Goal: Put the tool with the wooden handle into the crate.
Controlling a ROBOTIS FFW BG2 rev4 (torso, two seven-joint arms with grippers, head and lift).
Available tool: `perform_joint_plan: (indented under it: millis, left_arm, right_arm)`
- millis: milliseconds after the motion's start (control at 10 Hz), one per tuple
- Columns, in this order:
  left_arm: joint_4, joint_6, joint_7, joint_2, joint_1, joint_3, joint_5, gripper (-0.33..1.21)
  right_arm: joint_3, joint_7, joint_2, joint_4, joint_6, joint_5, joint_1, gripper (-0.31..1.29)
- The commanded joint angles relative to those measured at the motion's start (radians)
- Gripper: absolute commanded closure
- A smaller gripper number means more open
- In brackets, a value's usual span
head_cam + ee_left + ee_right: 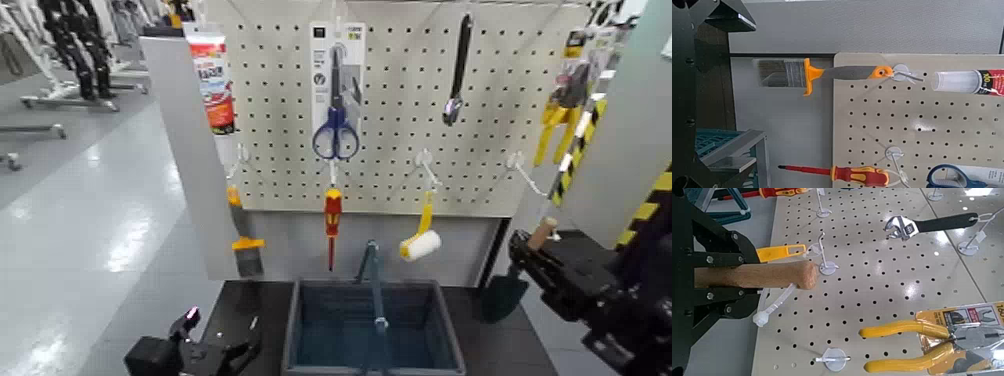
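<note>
The trowel has a pale wooden handle [542, 232] and a dark green blade [500, 296] that hangs down. My right gripper [530, 255] is shut on the handle and holds the trowel in the air, to the right of the crate and a little above its rim. In the right wrist view the wooden handle [766, 274] lies between the black fingers [715, 243]. The dark blue-grey crate [300, 335] stands low in the middle below the pegboard, with its thin handle [375, 285] raised. My left gripper [215, 350] is parked low, left of the crate, open and empty.
The pegboard [400, 110] holds blue scissors [335, 135], a wrench [458, 70], a red screwdriver [332, 220], a yellow-handled paint roller [420, 240], an orange-handled brush [243, 245] and yellow pliers [560, 115]. A yellow-black striped post [650, 200] stands at the right.
</note>
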Motion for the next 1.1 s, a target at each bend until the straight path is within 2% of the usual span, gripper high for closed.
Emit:
perform_joint_plan:
  millis: [100,300,500,800,1000,1100]
  left_arm:
    - [0.003,-0.001,0.000,0.000,-0.002,-0.002,0.000,0.11]
    - [0.004,-0.001,0.000,0.000,-0.003,-0.002,0.002,0.11]
    - [0.006,-0.001,0.000,0.000,-0.005,-0.003,0.002,0.11]
    - [0.009,-0.001,-0.002,0.001,-0.009,-0.005,0.002,0.11]
    - [0.013,-0.001,-0.008,0.000,-0.012,-0.006,0.002,0.11]
    - [0.015,-0.002,-0.009,0.001,-0.015,-0.006,0.002,0.11]
  right_arm:
    - [0.013,0.003,0.016,0.037,-0.031,-0.072,0.002,1.19]
    - [0.033,0.005,0.016,0.067,-0.044,-0.113,-0.006,1.19]
    - [0.073,0.000,0.021,0.121,-0.094,-0.161,-0.027,1.19]
    - [0.168,-0.006,0.031,0.256,-0.163,-0.217,-0.069,1.19]
    - [0.245,-0.023,0.041,0.370,-0.212,-0.277,-0.101,1.19]
    - [0.269,-0.025,0.044,0.406,-0.216,-0.283,-0.113,1.19]
